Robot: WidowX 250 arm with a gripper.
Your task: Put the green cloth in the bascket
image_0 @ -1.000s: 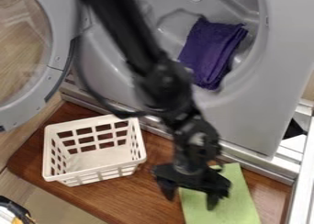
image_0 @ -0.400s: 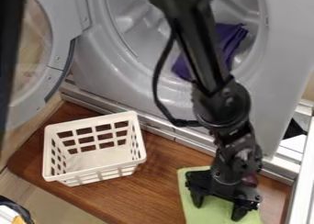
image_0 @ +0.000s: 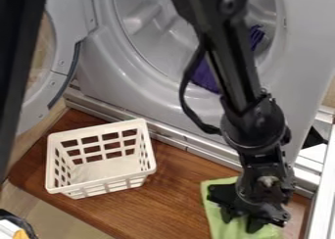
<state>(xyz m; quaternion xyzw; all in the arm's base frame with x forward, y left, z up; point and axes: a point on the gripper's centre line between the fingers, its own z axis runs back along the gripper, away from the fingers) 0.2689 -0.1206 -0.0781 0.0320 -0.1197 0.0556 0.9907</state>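
Observation:
The black gripper is low at the bottom right, over the green cloth. Its fingers have drawn toward each other, with bunched green cloth between them. The cloth lies on the wooden board, its upper left part visible beside the gripper and the rest partly hidden beneath it. To the left, the white basket stands upright on the board, apart from both gripper and cloth; its visible floor holds nothing.
Behind the board is a grey toy washer with its round door swung out at left. A purple cloth lies in the drum, partly behind the arm. A metal rail runs along the washer's base.
The gripper has moved right and down toward the cloth, and its fingers have come closer together. The cloth's left edge has shifted right and its surface has bunched. The basket has not moved.

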